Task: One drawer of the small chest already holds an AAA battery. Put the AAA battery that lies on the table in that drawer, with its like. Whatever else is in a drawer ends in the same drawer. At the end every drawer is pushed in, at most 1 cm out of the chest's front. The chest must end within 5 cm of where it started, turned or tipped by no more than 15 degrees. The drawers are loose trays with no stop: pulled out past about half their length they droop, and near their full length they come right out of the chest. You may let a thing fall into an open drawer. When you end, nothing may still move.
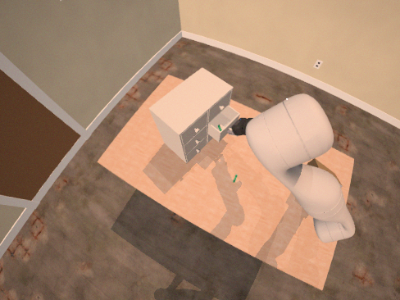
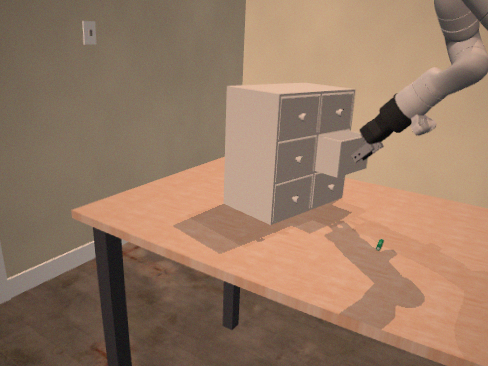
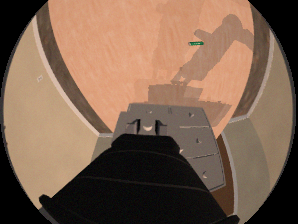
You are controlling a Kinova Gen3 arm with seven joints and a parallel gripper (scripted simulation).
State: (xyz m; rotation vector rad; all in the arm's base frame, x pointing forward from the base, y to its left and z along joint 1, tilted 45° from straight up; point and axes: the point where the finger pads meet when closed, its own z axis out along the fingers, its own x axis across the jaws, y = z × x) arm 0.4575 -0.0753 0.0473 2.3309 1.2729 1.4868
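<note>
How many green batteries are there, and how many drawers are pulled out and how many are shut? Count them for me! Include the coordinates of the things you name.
Green batteries: 2, one on the table [image 1: 235, 179] [image 2: 380, 244] [image 3: 196, 43], one in the open drawer [image 1: 220, 128]
Pulled-out drawers: 1 [image 1: 218, 134] [image 2: 330, 155]
Shut drawers: 5
Total: 8 things

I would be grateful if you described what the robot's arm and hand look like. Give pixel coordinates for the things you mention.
The arm [image 1: 288, 131] [image 2: 425, 92] is pale, off-white, with smooth, rounded, tube-like segments and thin dark seam lines between them. The hand [image 2: 367, 153] [image 3: 147, 124] has a bulky black body and two slim fingers, greyish in the exterior view with small dark dots. No cables or sleeves are visible on either.
</note>
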